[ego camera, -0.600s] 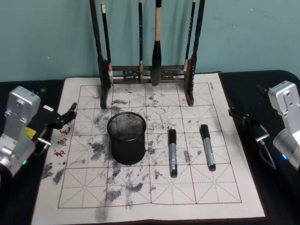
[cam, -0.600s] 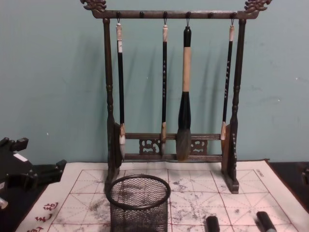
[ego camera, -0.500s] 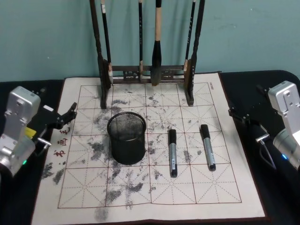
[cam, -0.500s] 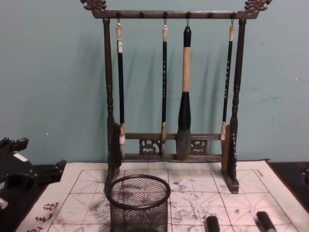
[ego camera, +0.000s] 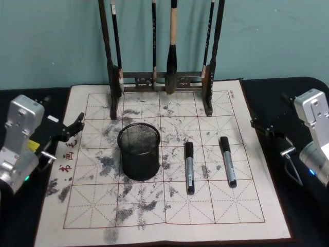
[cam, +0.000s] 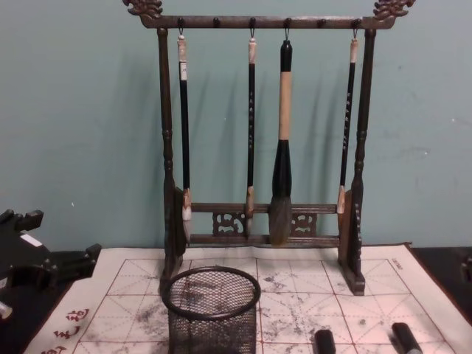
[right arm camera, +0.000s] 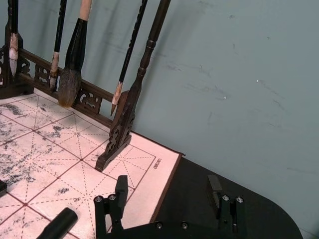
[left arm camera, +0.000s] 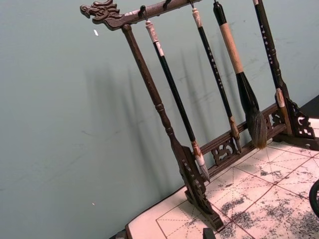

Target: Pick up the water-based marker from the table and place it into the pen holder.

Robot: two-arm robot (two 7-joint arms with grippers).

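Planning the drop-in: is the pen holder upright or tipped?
Upright: the pen holder stands on the mat, open rim up, mesh walls vertical in the chest view.

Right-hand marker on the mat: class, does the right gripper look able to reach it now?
Probably yes: the right gripper sits open beside the mat, and only bare mat lies between it and the right-hand marker.

The black mesh pen holder (ego camera: 139,151) stands upright on the table (ego camera: 280,98). The first marker (ego camera: 189,168), black and grey, lies flat to its right, and the second marker (ego camera: 228,161) lies farther right.
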